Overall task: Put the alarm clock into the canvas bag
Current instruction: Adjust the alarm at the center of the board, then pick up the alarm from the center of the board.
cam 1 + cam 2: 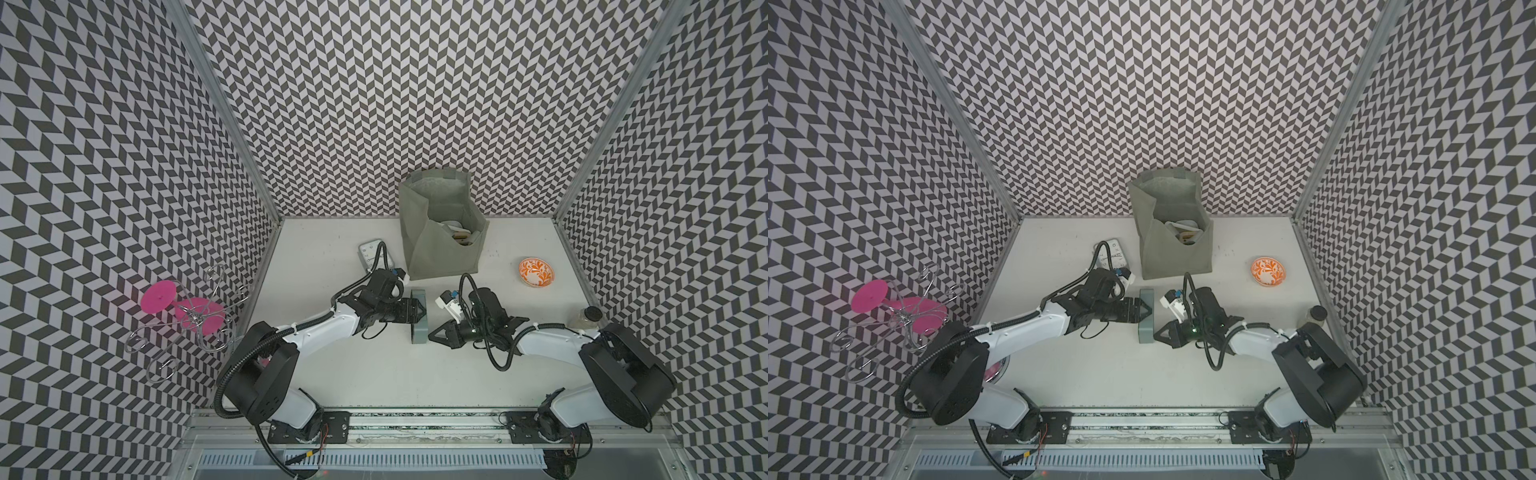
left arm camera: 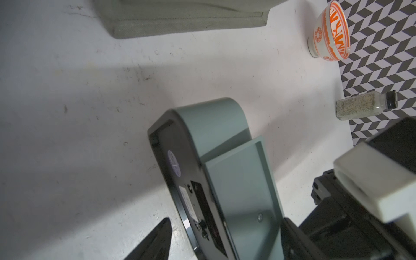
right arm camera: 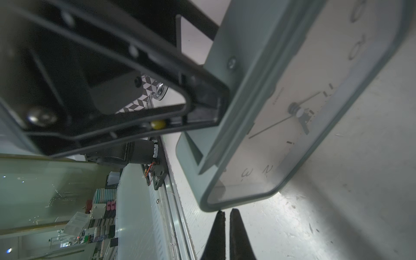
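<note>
Clock [image 1: 419, 332] stands on edge between the grippers, in front of bag [image 1: 440, 253], long axis toward bag | left gripper [image 1: 419, 311] wide open, straddling it, nothing gripped | right gripper [image 1: 433, 334] closed, empty, just beside its face | left nearer

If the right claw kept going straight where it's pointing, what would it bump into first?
The grey-green alarm clock. The right gripper, shut, points at the clock's edge from close by, with nothing between them. Whether the tips touch it yet is hard to tell.
</note>
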You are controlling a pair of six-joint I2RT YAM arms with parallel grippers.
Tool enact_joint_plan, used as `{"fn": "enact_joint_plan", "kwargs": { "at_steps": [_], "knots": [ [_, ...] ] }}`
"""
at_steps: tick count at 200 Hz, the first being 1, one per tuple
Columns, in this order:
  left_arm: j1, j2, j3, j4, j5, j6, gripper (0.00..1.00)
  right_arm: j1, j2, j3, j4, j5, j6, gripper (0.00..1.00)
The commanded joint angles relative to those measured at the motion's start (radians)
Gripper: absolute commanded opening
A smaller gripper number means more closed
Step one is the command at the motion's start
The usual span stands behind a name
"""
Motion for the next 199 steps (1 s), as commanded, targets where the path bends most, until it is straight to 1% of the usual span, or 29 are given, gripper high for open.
{"fn": "enact_joint_plan", "kwargs": {
  "at_steps": [1,16,44,78,92,117,155,199],
  "knots": [
    [-0.009,-0.003,0.038,0.016,-0.012,-0.005,0.77,0.042,0.025,0.021,0.109,-0.032,0.043,0.08],
    [-0.012,-0.009,0.044,0.019,-0.013,-0.004,0.78,0.043,0.018,0.015,0.119,-0.031,0.057,0.08],
    [-0.022,0.006,0.06,0.01,-0.012,0.014,0.78,0.023,-0.05,0.004,0.039,0.056,0.049,0.07],
    [-0.042,0.036,0.092,-0.05,-0.113,0.046,0.76,-0.04,-0.166,-0.033,-0.046,0.142,0.052,0.07],
    [-0.045,0.045,0.099,-0.053,-0.132,0.05,0.75,-0.072,-0.211,-0.046,-0.073,0.159,0.052,0.07],
    [-0.062,0.07,0.127,-0.063,-0.156,0.059,0.74,-0.136,-0.269,-0.066,-0.108,0.172,0.04,0.07],
    [-0.085,0.126,0.167,-0.09,-0.203,0.066,0.72,-0.212,-0.301,-0.077,-0.137,0.155,0.021,0.07],
    [-0.132,0.175,0.241,-0.19,-0.371,0.08,0.67,-0.266,-0.332,-0.083,-0.149,0.128,0.008,0.07]
  ]
}}
